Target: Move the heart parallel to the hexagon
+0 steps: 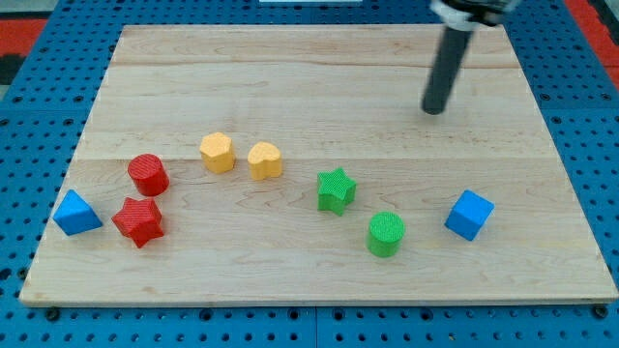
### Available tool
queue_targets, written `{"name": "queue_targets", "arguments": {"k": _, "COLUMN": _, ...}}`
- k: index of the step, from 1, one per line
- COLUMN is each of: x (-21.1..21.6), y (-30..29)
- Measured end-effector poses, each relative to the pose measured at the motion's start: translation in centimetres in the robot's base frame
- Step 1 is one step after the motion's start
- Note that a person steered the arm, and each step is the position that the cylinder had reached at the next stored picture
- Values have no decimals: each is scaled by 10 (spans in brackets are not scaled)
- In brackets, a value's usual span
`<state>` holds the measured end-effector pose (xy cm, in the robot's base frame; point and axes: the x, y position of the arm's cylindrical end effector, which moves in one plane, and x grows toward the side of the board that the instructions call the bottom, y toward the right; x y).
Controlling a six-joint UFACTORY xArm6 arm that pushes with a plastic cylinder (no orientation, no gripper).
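At the view's upper right of the pale wooden surface, my tip well apart from every block; no claw fitted. Yellow plastic heart just beside yellow plastic hexagon, left of centre. Approach step, seemingly; next, a descent leftward toward the heart.

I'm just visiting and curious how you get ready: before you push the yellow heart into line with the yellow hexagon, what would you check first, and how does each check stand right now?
1. My tip in view: ok, near the view's top right, touching no block.
2. Yellow heart found: ok, just right of the yellow hexagon.
3. Gap between heart and hexagon: ok, narrow but visible.
4. Path from tip to heart: ok, bare board between them.
5. Nearby obstacle: not ok, the green star sits close to the heart's lower right.
6. Already parallel: cannot tell; the heart sits slightly lower in the view.
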<state>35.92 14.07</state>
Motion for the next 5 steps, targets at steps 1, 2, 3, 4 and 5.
{"name": "queue_targets", "arguments": {"k": 1, "x": 24, "y": -12}}
{"name": "queue_targets", "arguments": {"k": 2, "x": 47, "y": -85}}
{"name": "queue_targets", "arguments": {"k": 3, "x": 80, "y": -141}}
{"name": "queue_targets", "arguments": {"k": 4, "x": 113, "y": -151}}
{"name": "queue_targets", "arguments": {"k": 5, "x": 139, "y": -170}}
